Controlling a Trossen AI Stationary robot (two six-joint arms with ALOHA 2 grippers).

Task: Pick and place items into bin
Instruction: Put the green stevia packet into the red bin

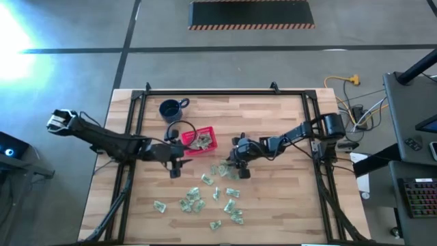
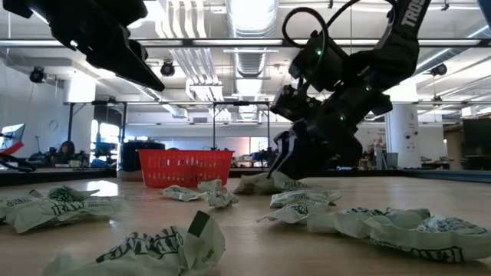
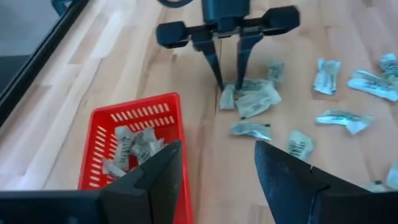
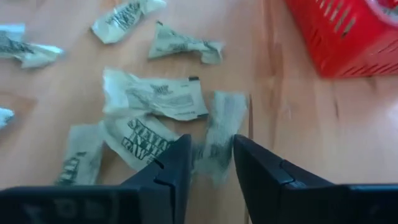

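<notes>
The right gripper (image 4: 210, 163) is lowered onto a packet (image 4: 219, 134) right of the red basket (image 1: 200, 141), jaws closing around it. The left gripper (image 3: 217, 171) is held open beside the basket.

You get strong glare at the upper left of the high view, where light washes out the floor (image 1: 17, 34). In the low view, ceiling lights (image 2: 253, 15) glow behind the dark arms, leaving them in silhouette, and the nearest packets (image 2: 153, 249) are soft. The right wrist view is blurred around the packet (image 4: 217, 140) between its fingers.
</notes>
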